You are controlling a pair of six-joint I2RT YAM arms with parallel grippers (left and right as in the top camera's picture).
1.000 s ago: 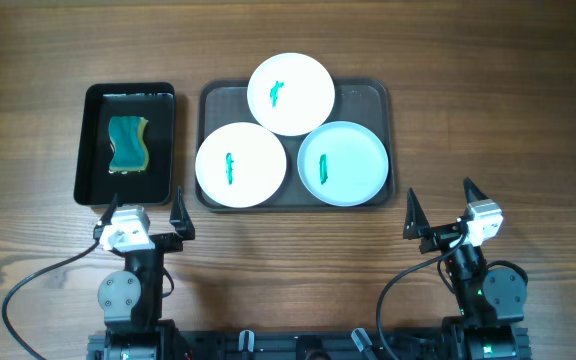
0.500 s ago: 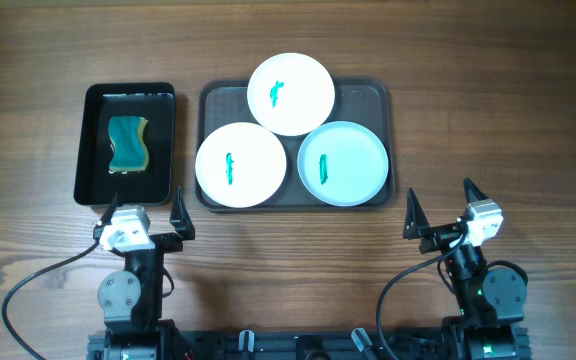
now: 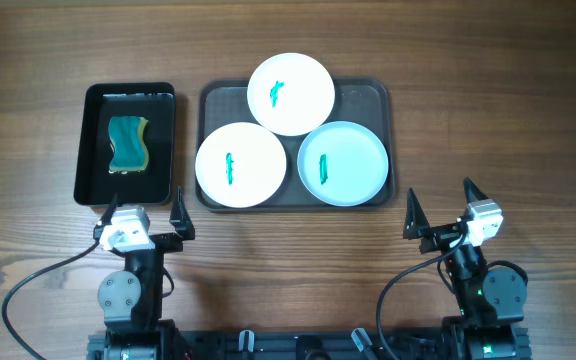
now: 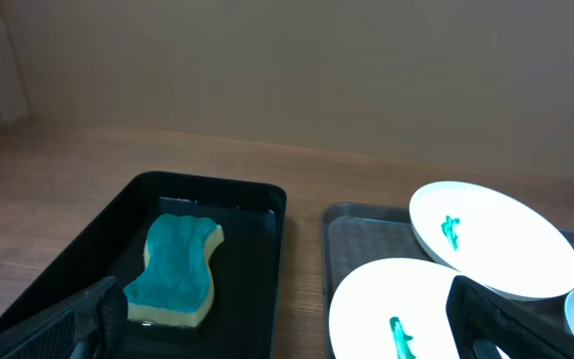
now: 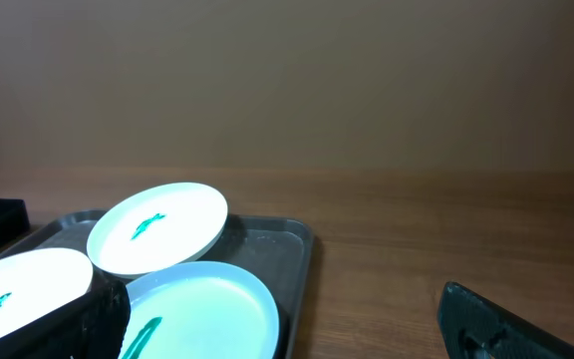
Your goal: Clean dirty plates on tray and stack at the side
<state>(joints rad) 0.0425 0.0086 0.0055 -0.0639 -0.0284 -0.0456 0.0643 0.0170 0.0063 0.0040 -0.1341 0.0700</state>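
From my seat, both arms sit low at the near edge of the wooden table (image 3: 488,90). The left gripper (image 3: 145,212) has its two fingers spread wide, and so does the right gripper (image 3: 440,208); neither touches anything. The grey tray (image 3: 368,95) lies at the middle of the table, beyond the arms, with all three plates on it. The upper white plate (image 3: 290,94) is at the far side, and its near edge overlaps the two in front. In the wrist views it looks tipped up on them. The lower white plate (image 3: 240,165) is front left and the pale blue plate (image 3: 342,163) front right, their rims just beside each other. Each one carries a small green smear (image 3: 229,167) near its centre. Left of the grey tray, apart from it, stands a smaller black tray (image 3: 165,140) with a teal and yellow sponge (image 3: 129,144) lying flat inside. The left gripper sits just in front of that black tray's near right corner.
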